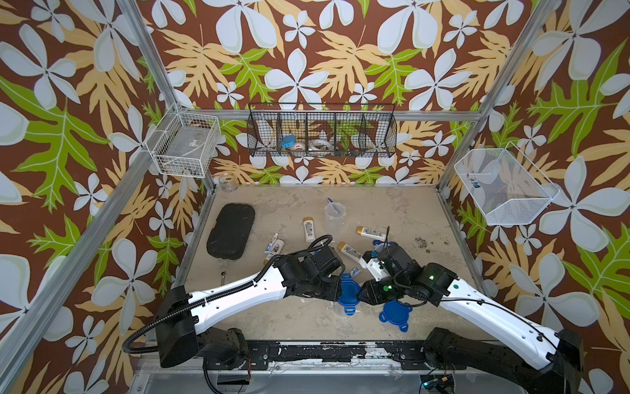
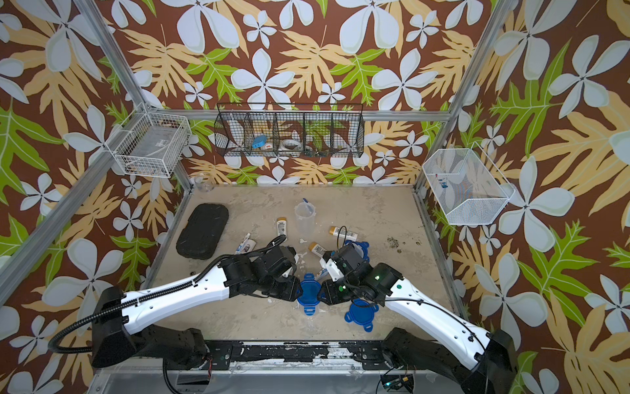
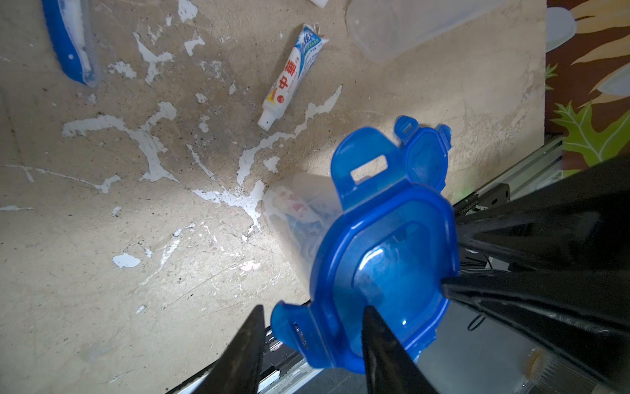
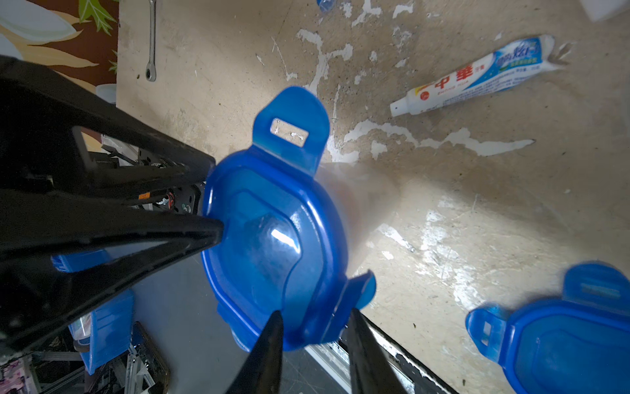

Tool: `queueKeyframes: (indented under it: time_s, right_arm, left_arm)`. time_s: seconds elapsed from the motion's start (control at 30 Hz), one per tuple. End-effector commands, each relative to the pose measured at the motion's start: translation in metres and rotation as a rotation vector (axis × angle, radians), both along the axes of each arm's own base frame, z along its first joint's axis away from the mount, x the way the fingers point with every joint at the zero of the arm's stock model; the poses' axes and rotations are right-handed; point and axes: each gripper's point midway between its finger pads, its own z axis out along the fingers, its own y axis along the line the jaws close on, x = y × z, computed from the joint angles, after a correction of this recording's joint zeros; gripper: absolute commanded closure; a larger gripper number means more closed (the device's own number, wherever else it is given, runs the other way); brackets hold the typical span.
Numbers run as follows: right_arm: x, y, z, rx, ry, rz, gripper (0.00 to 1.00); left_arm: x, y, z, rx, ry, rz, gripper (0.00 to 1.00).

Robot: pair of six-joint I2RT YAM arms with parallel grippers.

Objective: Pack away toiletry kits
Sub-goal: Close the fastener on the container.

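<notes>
A clear cup with a blue clip lid [image 1: 349, 292] stands near the table's front middle, with both grippers at it. My left gripper [image 3: 313, 310] is open, its fingers either side of one lid tab [image 3: 295, 329] with a gap showing. From the opposite side, my right gripper [image 4: 313, 312] is shut on another tab [image 4: 354, 293] at the lid's edge. A loose blue clip lid lies beside my right arm. An open cup holding a toothbrush [image 1: 334, 218], gold-capped bottles [image 1: 309, 230] and a toothpaste tube [image 3: 293, 75] lie farther back.
A black textured case [image 1: 231, 230] lies at the left, a glass jar [image 1: 227, 181] in the back-left corner, and a wrench [image 1: 223, 277] by the left edge. Wire baskets hang on the left wall [image 1: 184, 146], the back wall [image 1: 322, 131] and the right wall [image 1: 501, 187].
</notes>
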Motion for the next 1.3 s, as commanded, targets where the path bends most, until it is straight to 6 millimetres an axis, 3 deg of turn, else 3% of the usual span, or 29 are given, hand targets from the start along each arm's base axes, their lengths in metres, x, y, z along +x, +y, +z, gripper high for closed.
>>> queueKeyframes:
  time_s: [0.0, 0.43, 0.6, 0.87, 1.27]
  right_arm:
    - [0.001, 0.013, 0.004, 0.06, -0.003, 0.031, 0.68]
    - [0.0, 0.021, 0.003, 0.083, 0.003, 0.085, 0.66]
    - [0.002, 0.019, -0.001, 0.058, 0.002, 0.075, 0.59]
    - [0.011, 0.017, 0.001, 0.091, -0.005, 0.038, 0.62]
    - [0.014, 0.039, 0.009, 0.183, -0.01, 0.13, 0.61]
  left_arm:
    - [-0.005, -0.008, -0.004, -0.036, 0.035, -0.011, 0.53]
    - [-0.016, -0.02, -0.016, -0.098, 0.102, -0.04, 0.59]
    - [-0.014, -0.016, -0.024, -0.073, 0.102, -0.018, 0.6]
    - [-0.017, -0.005, -0.042, -0.021, 0.116, 0.008, 0.62]
    - [-0.022, -0.018, -0.045, -0.075, 0.158, -0.009, 0.65]
